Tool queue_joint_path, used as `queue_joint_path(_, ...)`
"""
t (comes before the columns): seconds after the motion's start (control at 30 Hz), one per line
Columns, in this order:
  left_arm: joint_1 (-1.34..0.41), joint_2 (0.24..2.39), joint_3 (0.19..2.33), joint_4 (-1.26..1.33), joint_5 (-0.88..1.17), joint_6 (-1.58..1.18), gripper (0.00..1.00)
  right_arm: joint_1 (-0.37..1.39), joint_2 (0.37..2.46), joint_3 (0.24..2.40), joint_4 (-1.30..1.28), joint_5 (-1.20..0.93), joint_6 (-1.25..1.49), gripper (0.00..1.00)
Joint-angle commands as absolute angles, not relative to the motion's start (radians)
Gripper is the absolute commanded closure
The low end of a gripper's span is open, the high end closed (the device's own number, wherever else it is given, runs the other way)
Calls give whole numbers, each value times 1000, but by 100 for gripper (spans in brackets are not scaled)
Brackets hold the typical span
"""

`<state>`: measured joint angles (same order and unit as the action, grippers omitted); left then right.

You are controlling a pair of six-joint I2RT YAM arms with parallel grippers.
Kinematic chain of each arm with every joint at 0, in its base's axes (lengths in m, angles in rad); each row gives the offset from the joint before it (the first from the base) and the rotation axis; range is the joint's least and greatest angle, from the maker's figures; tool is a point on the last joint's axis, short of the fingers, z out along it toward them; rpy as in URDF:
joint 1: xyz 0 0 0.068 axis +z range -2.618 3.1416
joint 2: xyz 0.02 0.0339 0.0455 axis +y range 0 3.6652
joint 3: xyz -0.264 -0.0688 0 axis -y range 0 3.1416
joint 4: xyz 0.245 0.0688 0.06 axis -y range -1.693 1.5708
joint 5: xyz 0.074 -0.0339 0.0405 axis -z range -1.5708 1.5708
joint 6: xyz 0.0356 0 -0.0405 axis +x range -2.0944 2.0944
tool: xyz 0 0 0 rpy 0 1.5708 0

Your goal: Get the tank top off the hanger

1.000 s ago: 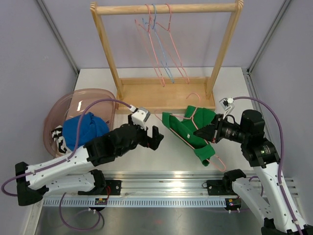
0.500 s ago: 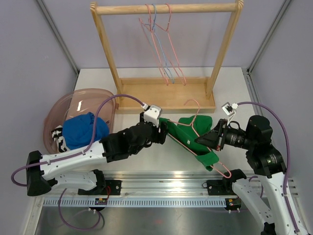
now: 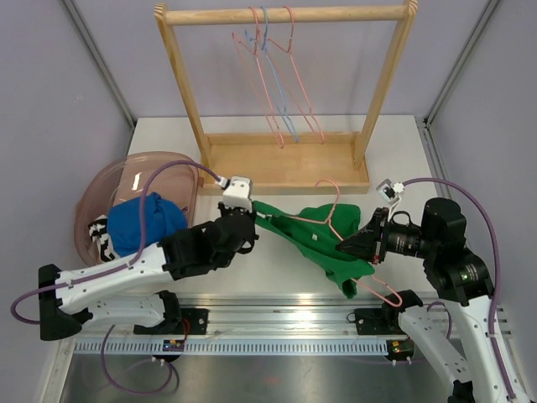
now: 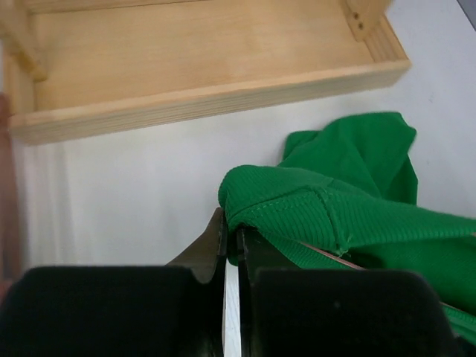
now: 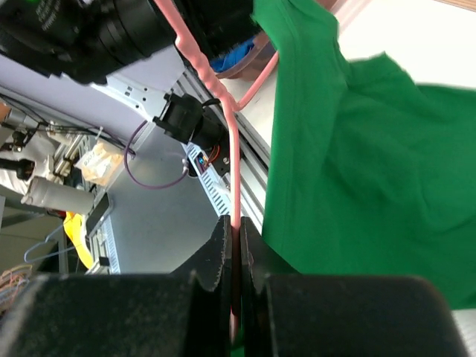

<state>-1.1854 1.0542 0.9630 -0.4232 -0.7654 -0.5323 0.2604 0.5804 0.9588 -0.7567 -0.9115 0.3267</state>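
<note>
The green tank top (image 3: 306, 239) hangs stretched between my two grippers above the table, still threaded on the pink hanger (image 3: 332, 201). My left gripper (image 3: 254, 220) is shut on the cloth's left end; in the left wrist view the jaws (image 4: 232, 230) pinch a hemmed fold of the tank top (image 4: 335, 212). My right gripper (image 3: 346, 246) is shut on the hanger; in the right wrist view the hanger's wire (image 5: 233, 149) runs between the closed jaws of the gripper (image 5: 234, 227), with the tank top (image 5: 357, 149) draped to the right.
A wooden rack (image 3: 285, 164) stands at the back, with several wire hangers (image 3: 277, 75) on its top rail. A pink basin (image 3: 96, 197) at the left holds a blue cloth (image 3: 147, 222). A metal rail (image 3: 277, 323) runs along the near edge.
My left gripper came in open, shut on the tank top's left end and drew it left, stretching the cloth. The right gripper, holding the hanger, has lifted and shifted a little.
</note>
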Motion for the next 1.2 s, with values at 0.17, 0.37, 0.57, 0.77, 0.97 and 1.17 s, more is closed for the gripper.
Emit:
queue_joint_path(0.17,-1040,827,960,-706,-953,-801,100,267,516,940,-602,-1141,327,100)
queue_joint_path(0.37,-962,789,948,-683,-783,-752,100,267,497,896,-482,-1152,400,100)
queue_joint_path(0.57,-962,724,847,-395,-333,-597,100,267,454,793,-209,-1024,555,100)
queue_joint_path(0.77,-962,752,750,-247,-7,-618,100,268,353,573,328,-850,805,100)
queue_joint_path(0.97,-1028,776,643,-43,248,-626,100,267,258,379,769,-526,897,100)
queue_joint_path(1.17,-1100,810,592,-60,143,-630,100,268,150,304,827,-257,809,100)
